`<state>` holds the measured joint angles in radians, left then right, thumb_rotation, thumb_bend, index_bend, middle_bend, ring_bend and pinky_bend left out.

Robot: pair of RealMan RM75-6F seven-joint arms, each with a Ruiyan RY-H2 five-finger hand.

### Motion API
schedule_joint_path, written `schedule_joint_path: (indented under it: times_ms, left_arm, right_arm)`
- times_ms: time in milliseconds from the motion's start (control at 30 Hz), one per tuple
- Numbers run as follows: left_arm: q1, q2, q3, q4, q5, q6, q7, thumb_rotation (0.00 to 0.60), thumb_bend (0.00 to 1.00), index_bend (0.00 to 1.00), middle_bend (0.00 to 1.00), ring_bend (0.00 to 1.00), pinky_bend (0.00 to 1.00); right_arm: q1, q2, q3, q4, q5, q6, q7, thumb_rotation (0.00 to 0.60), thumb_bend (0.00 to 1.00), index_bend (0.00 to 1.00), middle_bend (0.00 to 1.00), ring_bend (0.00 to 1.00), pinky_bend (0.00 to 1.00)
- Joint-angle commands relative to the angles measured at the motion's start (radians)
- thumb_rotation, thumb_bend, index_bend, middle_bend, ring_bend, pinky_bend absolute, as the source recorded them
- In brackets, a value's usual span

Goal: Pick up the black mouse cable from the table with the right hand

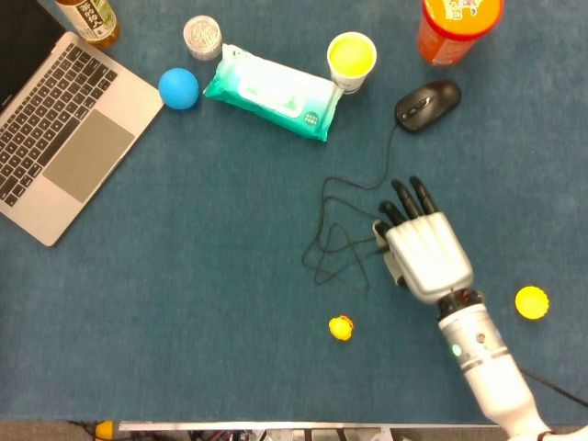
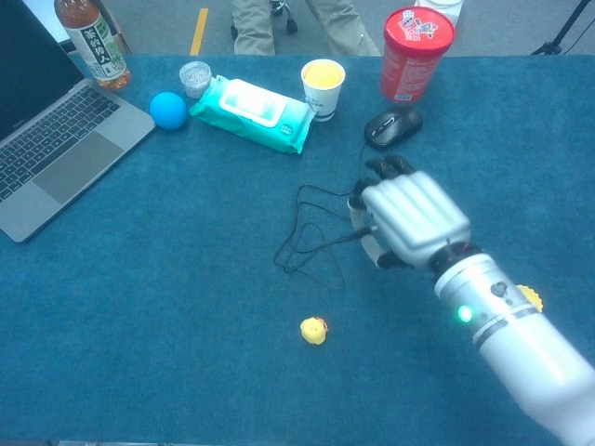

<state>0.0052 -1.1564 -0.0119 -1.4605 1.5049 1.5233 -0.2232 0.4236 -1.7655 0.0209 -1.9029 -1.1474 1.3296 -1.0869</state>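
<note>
The table (image 1: 184, 303) wears a deep teal-blue cloth. The mouse cable (image 1: 335, 248) and mouse (image 1: 427, 103) are black. The right hand (image 1: 424, 253) is silver-white with black fingers (image 1: 411, 197). Far left sits a silver laptop (image 1: 64, 138) with black keys; a blue ball (image 1: 178, 88), mint-green wipes pack (image 1: 272, 92), yellow cup (image 1: 352, 57), orange-red canister (image 1: 457, 28).
</note>
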Motion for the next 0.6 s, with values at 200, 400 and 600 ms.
schedule_joint_path:
  times_ms: [200, 400, 600]
  left_arm:
    - [0.004, 0.012, 0.0, -0.024, 0.002, 0.01, 0.016, 0.6, 0.15, 0.25, 0.19, 0.16, 0.09]
    - [0.01, 0.023, -0.001, -0.038, -0.004, 0.016, 0.026, 0.6, 0.15, 0.25, 0.19, 0.16, 0.09]
    - [0.013, 0.029, -0.002, -0.046, -0.008, 0.018, 0.034, 0.6, 0.15, 0.25, 0.19, 0.16, 0.09]
  right_arm:
    - [0.072, 0.078, 0.166, -0.14, -0.015, -0.008, 0.07, 0.6, 0.51, 0.6, 0.3, 0.07, 0.05]
    - [0.114, 0.078, 0.236, -0.161, -0.007, -0.017, 0.126, 0.6, 0.51, 0.61, 0.3, 0.08, 0.07]
    - [0.141, 0.068, 0.247, -0.16, 0.004, -0.011, 0.143, 0.6, 0.51, 0.61, 0.3, 0.08, 0.07]
